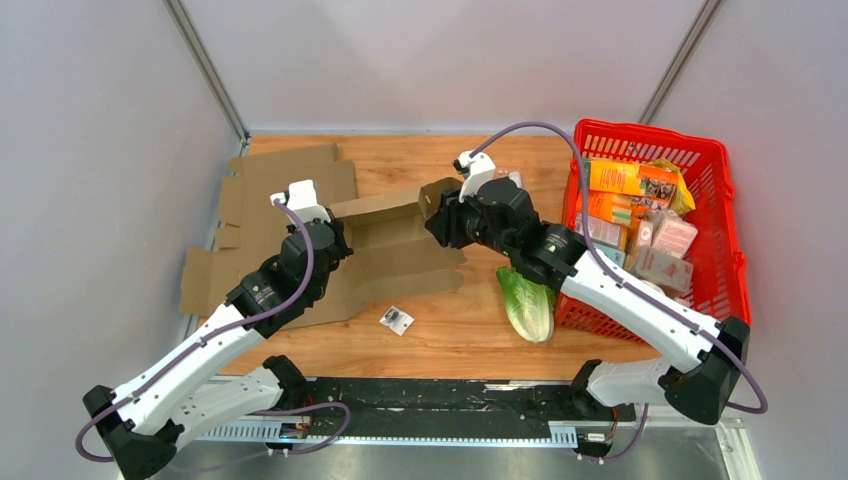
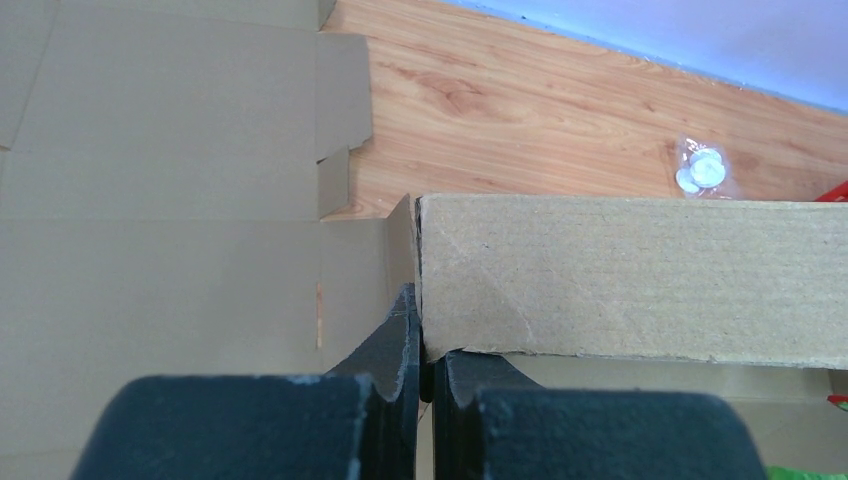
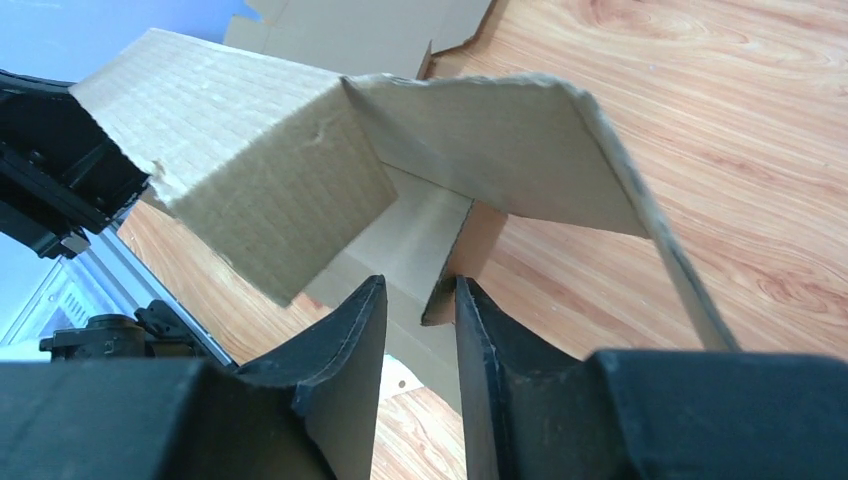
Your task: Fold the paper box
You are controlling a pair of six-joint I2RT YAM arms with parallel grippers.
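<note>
The paper box (image 1: 400,262) is a brown cardboard blank held partly folded above the wooden table, left of centre. One long side wall (image 2: 620,270) stands raised. My left gripper (image 1: 338,236) is shut on the left end of that wall, and the left wrist view shows the jaws (image 2: 428,345) pinching the wall's lower corner. My right gripper (image 1: 438,216) is at the wall's right end, where an end flap (image 3: 500,150) is bent round. Its fingers (image 3: 420,295) are parted, and a cardboard edge (image 3: 445,290) rests against the inner face of the right finger only.
A red basket (image 1: 648,128) full of packaged groceries stands at the right. A green lettuce (image 1: 527,300) lies against its left side. A small packet (image 1: 397,320) lies near the box's front edge. Another flat cardboard sheet (image 1: 290,170) lies at the back left.
</note>
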